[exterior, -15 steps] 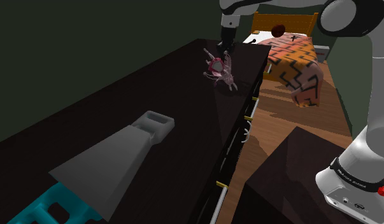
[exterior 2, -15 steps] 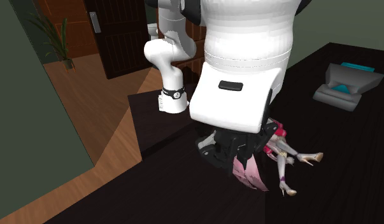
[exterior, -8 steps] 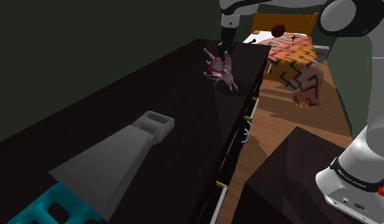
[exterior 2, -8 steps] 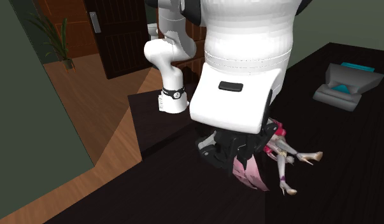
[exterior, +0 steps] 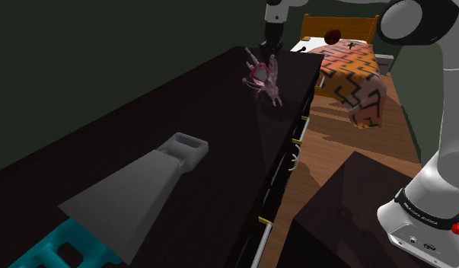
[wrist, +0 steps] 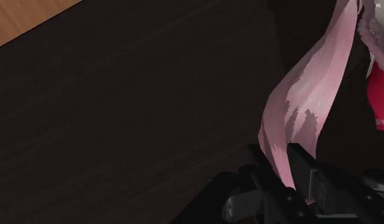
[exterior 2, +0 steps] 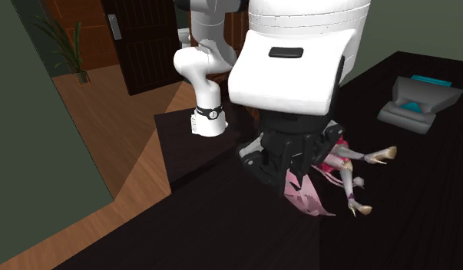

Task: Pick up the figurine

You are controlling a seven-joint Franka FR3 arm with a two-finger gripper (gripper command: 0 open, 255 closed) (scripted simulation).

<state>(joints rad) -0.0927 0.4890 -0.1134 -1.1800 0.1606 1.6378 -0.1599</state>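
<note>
Lift is the change: the pink-haired figurine with pale legs and tan heeled shoes [exterior 2: 346,165] hangs higher than half a second ago, and its shoes are now clear of the dark worktop [exterior 2: 421,230], above the end farthest from the stand. The black fingers [wrist: 314,175] are narrowed on it, apparently clamping a long pink lock, though the contact itself is partly hidden. The pick looks nearly done, but so slight a hold could let it swing or slip. Well apart sits a grey scoop-like tray with teal parts [exterior: 136,198]; I cannot tell whether anything lies inside.
</note>
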